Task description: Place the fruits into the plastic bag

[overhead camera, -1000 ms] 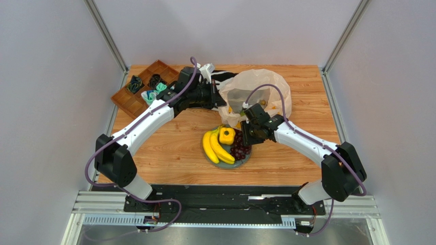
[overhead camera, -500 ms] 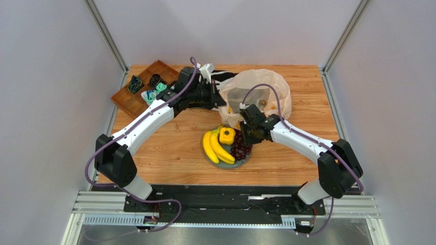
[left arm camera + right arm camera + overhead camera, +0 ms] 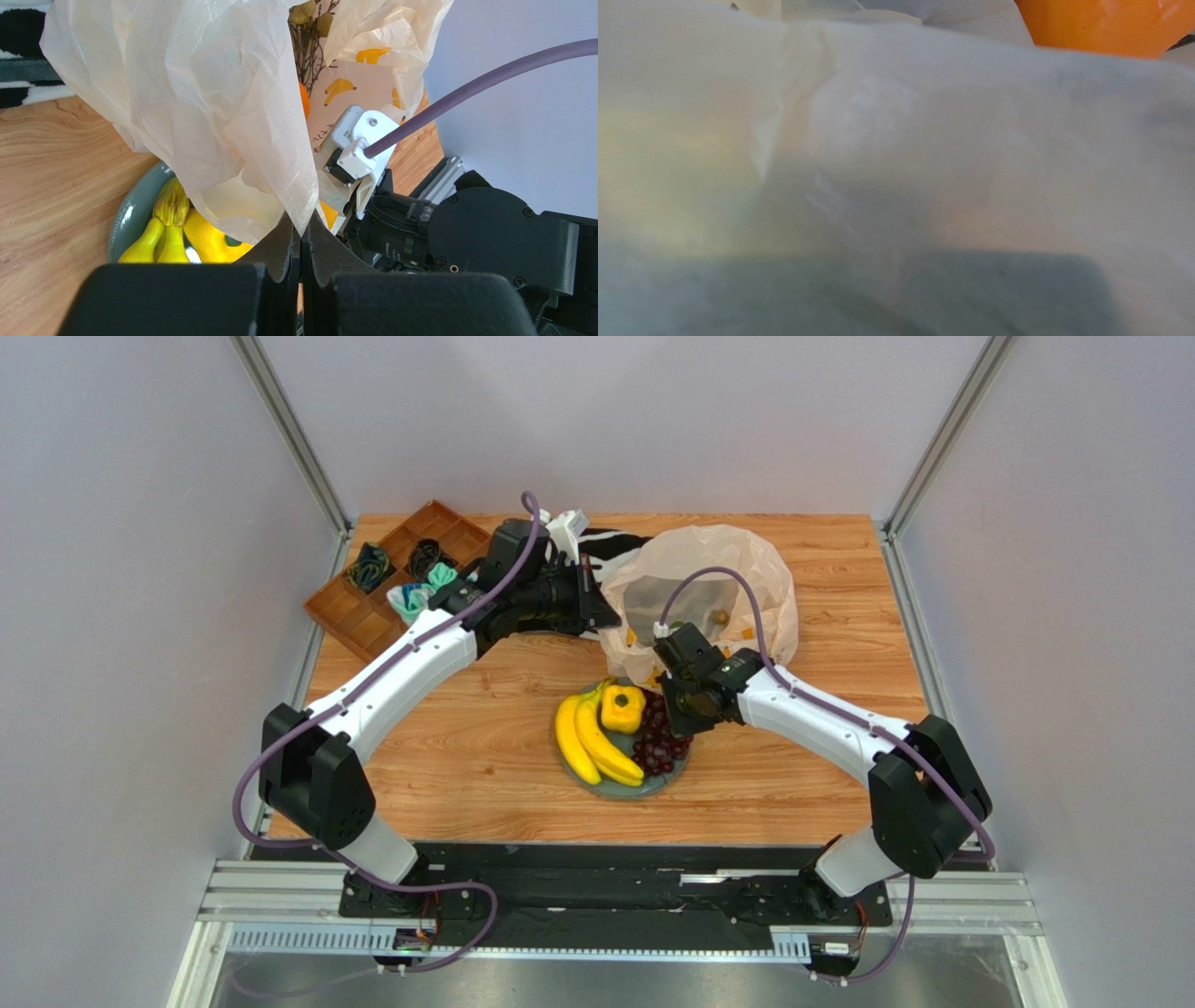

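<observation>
While clamped tight, left hand [image 3: 302,245] pinches plastic bag [image 3: 210,105].

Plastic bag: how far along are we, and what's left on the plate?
Done: an orange and pale grapes sit inside the plastic bag. In hand: the left gripper is shut on the bag's edge, holding the mouth up. The right gripper is at the dark grapes, its camera veiled by film, so its grip is unclear. Left: bananas, small yellow fruit and dark grapes on the grey plate.
</observation>
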Controlling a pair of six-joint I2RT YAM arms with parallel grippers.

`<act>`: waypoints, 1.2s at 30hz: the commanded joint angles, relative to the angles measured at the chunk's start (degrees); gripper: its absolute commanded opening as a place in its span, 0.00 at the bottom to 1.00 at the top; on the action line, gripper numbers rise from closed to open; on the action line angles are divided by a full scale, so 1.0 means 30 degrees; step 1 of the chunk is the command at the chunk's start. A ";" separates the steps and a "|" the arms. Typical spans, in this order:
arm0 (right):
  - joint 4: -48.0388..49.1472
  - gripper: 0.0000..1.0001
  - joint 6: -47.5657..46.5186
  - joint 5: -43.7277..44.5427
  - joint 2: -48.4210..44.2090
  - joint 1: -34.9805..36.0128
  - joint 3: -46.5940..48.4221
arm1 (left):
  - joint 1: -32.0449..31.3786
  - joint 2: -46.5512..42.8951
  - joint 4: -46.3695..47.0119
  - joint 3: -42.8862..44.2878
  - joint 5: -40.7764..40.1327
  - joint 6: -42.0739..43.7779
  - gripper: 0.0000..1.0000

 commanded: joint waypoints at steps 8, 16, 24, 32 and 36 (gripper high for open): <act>-0.0705 0.00 0.0054 0.0548 -0.3248 0.0103 0.1252 | 0.0020 -0.0746 0.0411 -0.0249 0.0103 0.0044 0.00; -0.1671 0.00 0.0435 0.0812 -0.4976 0.0132 0.1661 | 0.0049 -0.0834 0.0675 -0.0337 0.0043 -0.0044 0.00; -0.3281 0.00 0.0143 0.0696 -0.7112 0.0133 0.2160 | 0.0049 -0.0658 0.0791 -0.0279 0.0131 -0.0015 0.00; -0.5449 0.00 -0.0328 0.0167 -0.9488 0.0133 0.4296 | 0.0049 -0.0424 0.0938 -0.0307 0.0220 -0.0102 0.00; -0.5685 0.00 0.0198 0.0604 -0.9667 0.0133 0.6896 | 0.0049 -0.0366 0.0997 -0.0337 0.0395 -0.0044 0.00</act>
